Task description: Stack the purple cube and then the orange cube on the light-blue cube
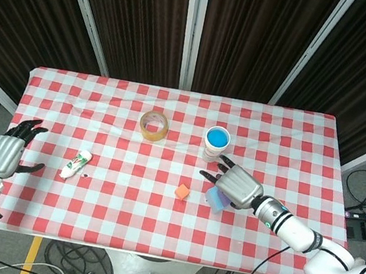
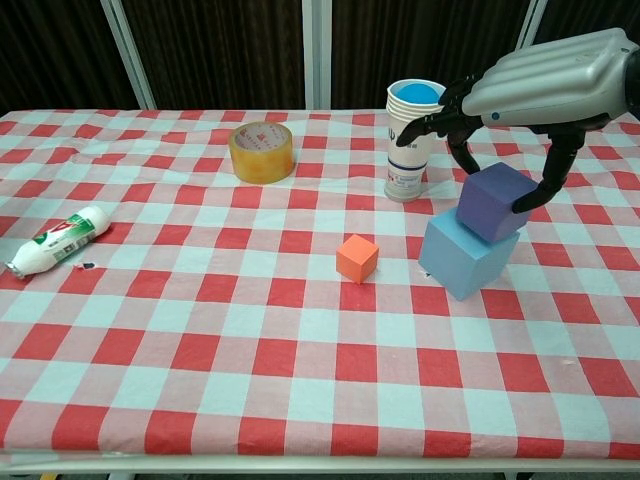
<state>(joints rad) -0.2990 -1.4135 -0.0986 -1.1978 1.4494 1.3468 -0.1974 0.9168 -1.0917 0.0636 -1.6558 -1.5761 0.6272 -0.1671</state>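
- The right hand (image 2: 535, 85) holds the purple cube (image 2: 494, 202) between its dark fingers (image 2: 548, 175), tilted, resting on the light-blue cube (image 2: 466, 256) toward the desk's (image 2: 200, 330) right edge.
- The orange cube (image 2: 357, 258) sits just left of that stack, apart from it.
- The left hand (image 1: 5, 152) hovers off the desk's left edge, fingers spread wide, holding nothing.

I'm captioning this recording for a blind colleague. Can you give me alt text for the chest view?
The right hand holds a purple cube, tilted, on top of a light-blue cube on a red-and-white checked table. A small orange cube sits just to their left, with a stack of paper cups and a tape roll behind and a white bottle lying far left.
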